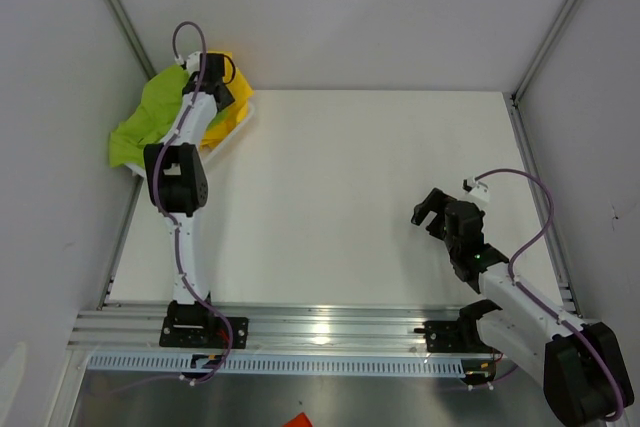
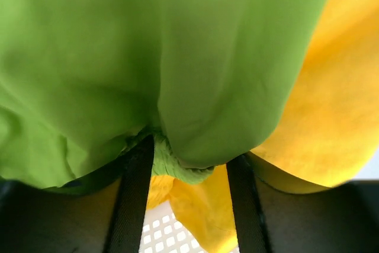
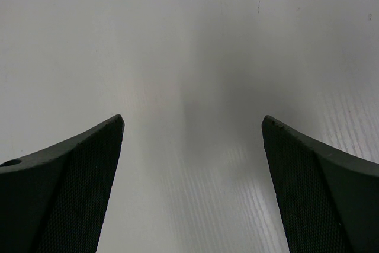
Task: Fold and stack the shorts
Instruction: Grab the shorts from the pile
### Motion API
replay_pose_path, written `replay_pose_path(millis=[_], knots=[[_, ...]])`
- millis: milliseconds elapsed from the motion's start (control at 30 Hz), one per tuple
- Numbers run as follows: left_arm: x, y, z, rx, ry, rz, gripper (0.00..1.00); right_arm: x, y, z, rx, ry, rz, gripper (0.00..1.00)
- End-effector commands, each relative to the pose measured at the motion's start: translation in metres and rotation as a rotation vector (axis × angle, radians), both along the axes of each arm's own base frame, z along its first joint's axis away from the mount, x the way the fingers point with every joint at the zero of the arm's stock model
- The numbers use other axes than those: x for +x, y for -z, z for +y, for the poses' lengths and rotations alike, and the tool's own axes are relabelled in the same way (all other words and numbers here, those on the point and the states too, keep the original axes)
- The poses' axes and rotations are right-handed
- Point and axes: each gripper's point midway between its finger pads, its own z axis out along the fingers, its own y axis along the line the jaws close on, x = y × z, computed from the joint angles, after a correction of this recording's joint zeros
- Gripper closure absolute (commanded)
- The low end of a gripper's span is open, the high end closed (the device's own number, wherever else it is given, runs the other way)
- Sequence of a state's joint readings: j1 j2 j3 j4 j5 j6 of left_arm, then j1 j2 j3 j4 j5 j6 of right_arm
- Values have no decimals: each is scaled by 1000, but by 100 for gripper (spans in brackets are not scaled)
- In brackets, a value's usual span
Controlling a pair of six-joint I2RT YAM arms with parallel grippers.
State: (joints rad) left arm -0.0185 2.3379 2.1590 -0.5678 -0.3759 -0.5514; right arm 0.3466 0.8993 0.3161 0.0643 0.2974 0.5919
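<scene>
Green shorts [image 2: 148,45], yellow shorts [image 2: 331,105] (two)

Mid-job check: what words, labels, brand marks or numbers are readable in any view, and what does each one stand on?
No text is readable in any view.
Green shorts: plain fabric, no logo or tag showing.
Yellow shorts: no print showing.
White mesh basket: no label in view.
Orange scrap at the bottom edge of the top view: too small to tell whether it bears any marking.
</scene>
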Motion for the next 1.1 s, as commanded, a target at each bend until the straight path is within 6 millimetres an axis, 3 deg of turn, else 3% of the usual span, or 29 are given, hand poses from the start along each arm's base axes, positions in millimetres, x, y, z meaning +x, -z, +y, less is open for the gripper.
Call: replay_pose_path(millis=[0,67,133,167,200,233,267,300,400,733,767,867,1000,1067], knots=[[-10,-23,14,45,-39,-44,52,13,-21,4,18,-1,-64,1],[-9,-17,15,25,-38,-43,60,12,-20,3,17,-1,-62,1],[-9,-5,10,-4,-27,-15,60,12,-20,3,17,-1,-62,1],[-8,-3,23,-18,-43,-11,61,12,-20,3,17,0,-62,0],[-8,2,23,-19,-42,-1,67,12,-20,3,17,0,-62,1],[-8,-2,23,-20,-45,-3,76,12,-21,3,18,-3,-63,1],[-10,-1,23,-22,-46,7,92,12,-21,3,18,-1,-63,1],[-10,-4,23,-24,-48,0,98,12,-21,3,18,-1,-63,1],[-10,-31,24,-18,-49,-50,100,12,-20,3,18,-1,-62,1],[-41,-190,37,59,-89,-293,100,12,-21,5,25,-12,-64,1],[-50,-214,39,60,-94,-339,100,12,-21,6,25,-13,-64,0],[-64,-260,42,80,-104,-427,100,12,-20,5,25,-15,-62,1],[-102,-353,50,146,-130,-605,100,12,-19,7,26,-23,-61,1],[-116,-380,53,179,-136,-653,100,12,-20,7,27,-25,-62,0]])
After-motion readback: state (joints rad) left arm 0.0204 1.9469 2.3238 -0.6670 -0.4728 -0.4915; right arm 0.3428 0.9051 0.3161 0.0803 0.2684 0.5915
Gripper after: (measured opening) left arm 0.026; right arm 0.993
